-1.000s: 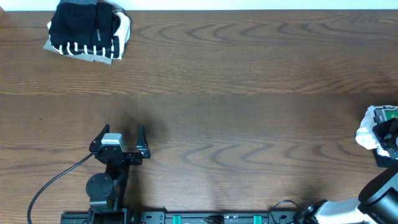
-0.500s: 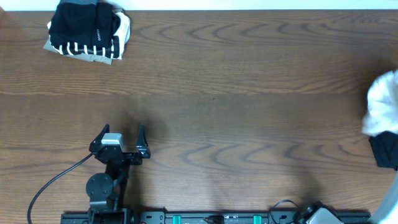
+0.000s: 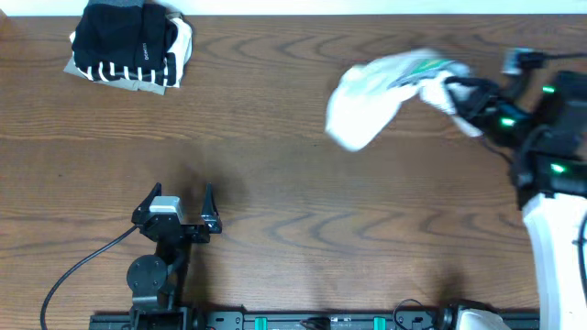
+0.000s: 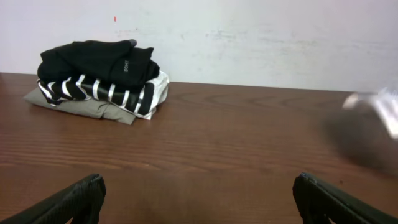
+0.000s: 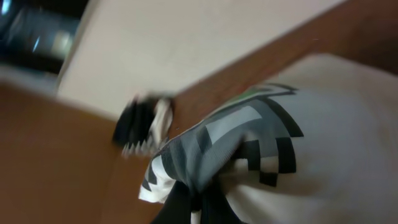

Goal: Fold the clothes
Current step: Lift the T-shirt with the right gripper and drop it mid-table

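The tabletop (image 3: pixel 303 229) is brown wood with wavy grain; a small pile of folded clothes (image 3: pixel 128 46) lies at its far left corner; black on top, stripes under it, beige at the bottom.

I see a white T-shirt (image 3: pixel 367 105) with green, grey and black blocky print; a black, black-and-white striped and beige pile (image 3: pixel 128 46); a brown wood-grain table (image 3: pixel 293 202).
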Tool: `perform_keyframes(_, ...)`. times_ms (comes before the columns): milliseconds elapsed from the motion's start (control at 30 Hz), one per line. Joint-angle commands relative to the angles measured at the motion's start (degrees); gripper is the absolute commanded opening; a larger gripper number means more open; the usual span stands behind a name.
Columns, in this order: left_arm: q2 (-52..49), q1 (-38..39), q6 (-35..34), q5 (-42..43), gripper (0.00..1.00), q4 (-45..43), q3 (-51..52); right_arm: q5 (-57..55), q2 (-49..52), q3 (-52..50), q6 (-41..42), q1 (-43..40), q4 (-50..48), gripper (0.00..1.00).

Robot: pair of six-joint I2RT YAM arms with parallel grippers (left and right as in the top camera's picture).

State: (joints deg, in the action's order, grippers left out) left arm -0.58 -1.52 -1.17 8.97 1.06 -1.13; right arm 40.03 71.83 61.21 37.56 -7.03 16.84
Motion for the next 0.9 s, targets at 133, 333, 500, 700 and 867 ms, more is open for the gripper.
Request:
perform_keyframes(133, 0.35, -0.35, 0.96, 0.63, 0.98, 1.92, 0.90, -3.82, 0.55, 0.92, -1.73, 12.94, 0.31, 0.01)
perform_keyframes(333, 0.35, -0.35, 0.96, 0.63, 0.98, 1.92, 0.90, -3.85, 2.62, 0.92, -3.61, 20.96, 0.33, 0.08)
perform_keyframes(500, 0.35, -0.35, 0.96, 0.63, 0.98, 1.92, 0.90, -8.83, 5.95, 0.92, -5.64, 23.58, 0.72, 0.13)
perform_keyframes(700, 0.35, -0.35, 0.96, 0.63, 0.98, 1.92, 0.90, -25.94, 6.73, 0.94, -9.14, 22.53, 6.23, 0.35)
perform_keyframes(867, 0.35, -0.35, 0.96, 0.63, 0.98, 1.92, 0.90, -27.80, 5.73, 0.94, -11.54, 20.20, 10.95, 0.57)
